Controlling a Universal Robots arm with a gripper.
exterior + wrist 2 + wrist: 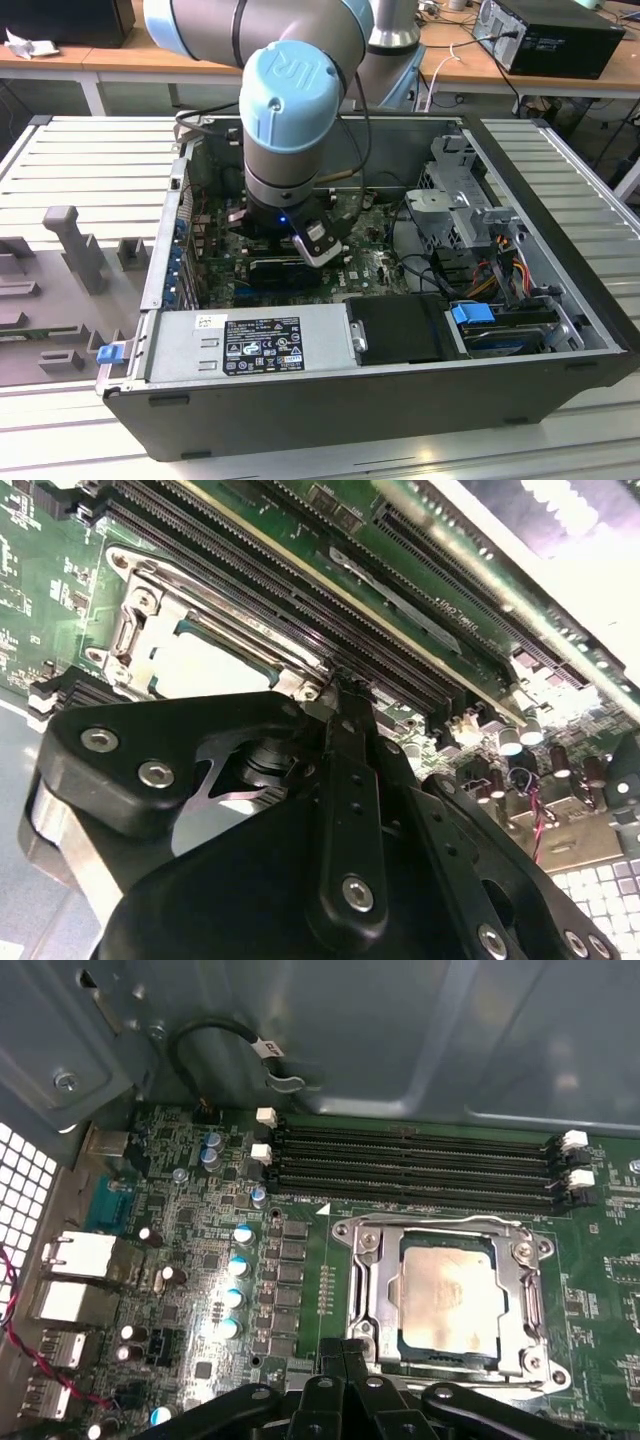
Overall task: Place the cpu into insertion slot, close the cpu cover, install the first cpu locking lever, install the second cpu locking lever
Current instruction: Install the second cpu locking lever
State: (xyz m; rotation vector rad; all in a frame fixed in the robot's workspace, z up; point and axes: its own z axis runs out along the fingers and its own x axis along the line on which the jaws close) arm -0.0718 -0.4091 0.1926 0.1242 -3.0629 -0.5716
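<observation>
- here the gripper (pixel 345 1352) sits low inside the computer case (pixel 330 400), its black fingers (pixel 345 705) drawn together into one narrow tip with nothing pinched between them.
- in both wrist views that tip is right at the near edge of the cpu cover (pixel 375 1290), touching or all but touching the frame; i cannot tell which.
- the cpu (pixel 445 1295) already lies in the insertion slot (pixel 392 1352), pale face up and flat, framed by the cover's square cut-out, so placing looks done and the cover looks down.
- i judge the step in hand to be the work at the cover's edge or a locking lever; no lever wire can be made out clearly, so i leave which one open.
- doing it well means pressing with the closed tip on metal only, never on the chip's face, and keeping the push straight so the tip does not skid onto the green motherboard (pixel 300 1260).
- the memory slots (pixel 410 1160) lie beside the socket, on both sides of it, and the capacitors (pixel 240 1265) stand to one side, near enough to mind in any sideways sweep.
- in the exterior view the arm (pixel 295 120) reaches steeply down into the case, so room to swing is small.
</observation>
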